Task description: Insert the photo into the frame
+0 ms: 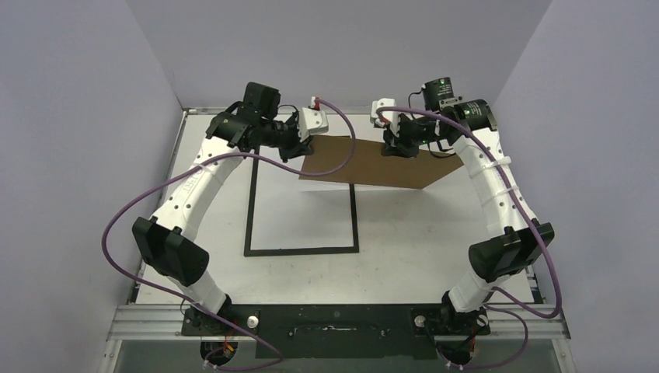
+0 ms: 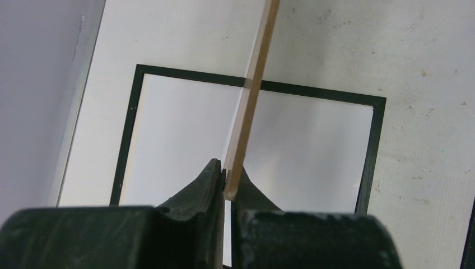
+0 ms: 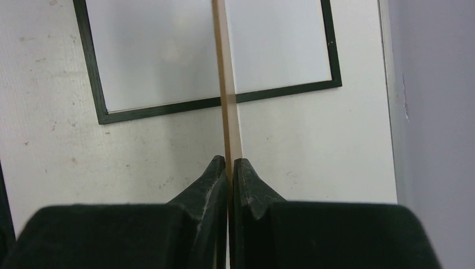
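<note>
**While two grippers share one sheet, a twist or slip threatens**

As seen from above, left gripper (image 1: 300, 148) and right gripper (image 1: 393, 144) hold a brown board (image 1: 373, 165) tilted above the black frame (image 1: 301, 250), which lies flat on the table (image 1: 435, 260).

Left wrist: jaws clamped on the board's edge. Uneven arm motion could twist it.

Right wrist: jaws clamped likewise. A pale layer (image 3: 236, 141), perhaps the photo, could slide loose.
</note>
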### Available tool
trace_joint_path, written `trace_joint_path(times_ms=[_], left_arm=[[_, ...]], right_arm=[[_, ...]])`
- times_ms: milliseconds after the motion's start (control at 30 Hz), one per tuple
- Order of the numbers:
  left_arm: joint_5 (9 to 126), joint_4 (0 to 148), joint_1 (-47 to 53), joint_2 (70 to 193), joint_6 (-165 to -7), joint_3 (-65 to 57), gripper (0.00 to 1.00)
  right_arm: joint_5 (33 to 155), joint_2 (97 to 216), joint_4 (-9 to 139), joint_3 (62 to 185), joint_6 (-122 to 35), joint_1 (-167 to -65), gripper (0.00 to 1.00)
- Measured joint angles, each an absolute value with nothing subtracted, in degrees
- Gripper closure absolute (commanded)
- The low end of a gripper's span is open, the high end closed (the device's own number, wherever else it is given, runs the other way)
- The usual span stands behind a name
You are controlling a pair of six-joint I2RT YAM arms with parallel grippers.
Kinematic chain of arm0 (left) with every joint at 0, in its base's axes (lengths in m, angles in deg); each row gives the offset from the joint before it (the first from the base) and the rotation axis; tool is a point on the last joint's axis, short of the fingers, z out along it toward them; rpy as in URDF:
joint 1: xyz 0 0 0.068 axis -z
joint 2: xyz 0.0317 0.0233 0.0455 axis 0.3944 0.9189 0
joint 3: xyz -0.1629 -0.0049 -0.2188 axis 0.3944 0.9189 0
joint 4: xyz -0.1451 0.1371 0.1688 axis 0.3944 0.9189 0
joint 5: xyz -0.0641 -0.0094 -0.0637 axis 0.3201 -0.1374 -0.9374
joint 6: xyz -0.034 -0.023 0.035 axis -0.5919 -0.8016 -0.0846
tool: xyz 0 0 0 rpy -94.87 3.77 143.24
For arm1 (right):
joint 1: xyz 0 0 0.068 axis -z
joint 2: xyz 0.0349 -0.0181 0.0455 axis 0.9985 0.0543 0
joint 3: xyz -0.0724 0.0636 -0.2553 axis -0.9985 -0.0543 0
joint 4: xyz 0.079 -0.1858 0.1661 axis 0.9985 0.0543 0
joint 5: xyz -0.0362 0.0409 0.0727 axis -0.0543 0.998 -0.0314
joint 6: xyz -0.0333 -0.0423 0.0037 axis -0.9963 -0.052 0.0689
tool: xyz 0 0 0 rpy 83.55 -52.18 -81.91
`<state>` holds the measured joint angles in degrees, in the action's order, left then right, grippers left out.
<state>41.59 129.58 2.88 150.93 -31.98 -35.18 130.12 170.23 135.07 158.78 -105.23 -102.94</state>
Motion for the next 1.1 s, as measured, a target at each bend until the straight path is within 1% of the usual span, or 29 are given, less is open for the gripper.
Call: trace_joint_path(times_ms=[33,67,100,133,167,200,233,267,300,333,533,700,800,900,1033,1100], left_arm=[[41.50,128.91,2.38,150.93,-31.98,-35.18,1.00],[41.28,128.49,1.89,150.93,-32.22,-35.18,0.95],[41.04,128.40,1.55,150.93,-32.73,-35.24,0.81],[40.85,128.29,1.44,150.90,-33.36,-35.26,0.63],[40.89,127.99,1.46,150.90,-33.95,-35.26,0.44],[41.06,127.31,1.48,150.90,-35.33,-35.26,0.30],[41.28,126.44,1.57,150.90,-36.84,-35.26,0.18],[41.81,125.43,1.59,150.84,-38.61,-35.26,0.11],[42.77,124.30,1.61,150.66,-40.25,-35.22,0.05],[43.82,122.81,1.59,150.38,-41.84,-34.94,0.03],[54.40,113.26,0.10,144.32,-52.86,-29.23,0.03],[58.31,108.25,-6.80,139.84,-63.79,-29.01,0.03],[60.78,105.28,-10.80,136.28,-69.42,-27.26,0.03],[62.90,104.51,-12.49,134.40,-73.58,-25.97,0.03],[64.71,104.51,-15.94,134.86,-79.28,-21.76,0.03],[64.74,105.13,-18.98,136.57,-82.63,-19.22,0.06]], right_arm=[[130.10,170.03,135.26,158.78,-105.99,-103.16,1.00],[129.97,169.79,135.22,158.78,-106.34,-103.66,1.00],[129.88,169.49,135.24,158.78,-106.28,-103.99,1.00],[129.75,169.34,135.31,158.78,-105.99,-104.10,1.00],[129.73,169.25,135.44,158.76,-105.66,-104.08,1.00],[129.77,169.07,135.53,158.63,-105.25,-104.08,1.00],[129.55,168.90,135.20,158.48,-104.77,-104.08,1.00],[129.40,168.66,134.78,158.32,-104.00,-104.08,1.00],[129.27,168.42,134.52,158.24,-103.26,-104.06,1.00],[129.27,168.07,134.26,158.11,-102.30,-103.92,1.00],[129.69,162.12,128.49,154.32,-96.03,-103.03,1.00],[130.54,155.48,117.95,150.46,-86.58,-101.85,1.00],[130.34,153.23,108.27,147.72,-77.08,-101.48,1.00],[128.31,152.64,97.08,144.62,-64.90,-101.50,1.00],[122.56,154.43,88.58,144.38,-48.38,-101.89,1.00],[118.74,155.22,86.17,144.38,-41.23,-102.46,1.00]])
